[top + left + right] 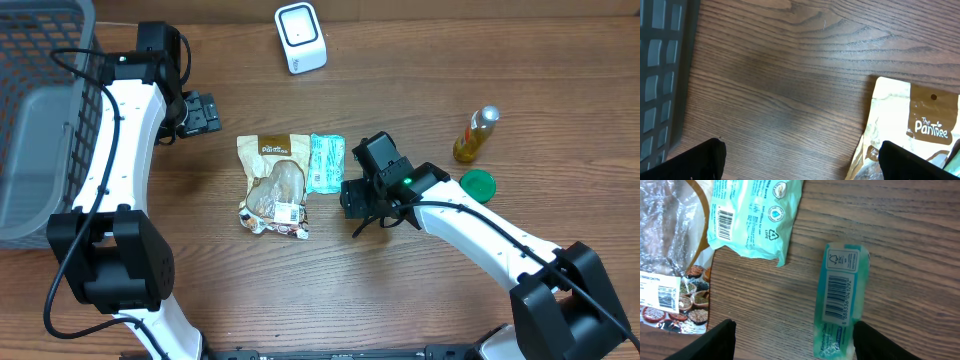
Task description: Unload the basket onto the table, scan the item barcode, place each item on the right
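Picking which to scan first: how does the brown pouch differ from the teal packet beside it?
The brown pouch is larger, the teal packet smaller. The pouch has a clear window; the packet is opaque. The pouch's barcode sits on a white sticker, the packet's is printed on. Both lie flat, barcodes up.

I'm working at what looks like a mock shop checkout. On the wood-grain surface (450,80) stands a small white boxy barcode scanner (300,37), with a grey plastic mesh shopping basket (40,120) at the left edge. Barcoded retail goods such as a brown printed snack pouch (275,185) lie in the middle.
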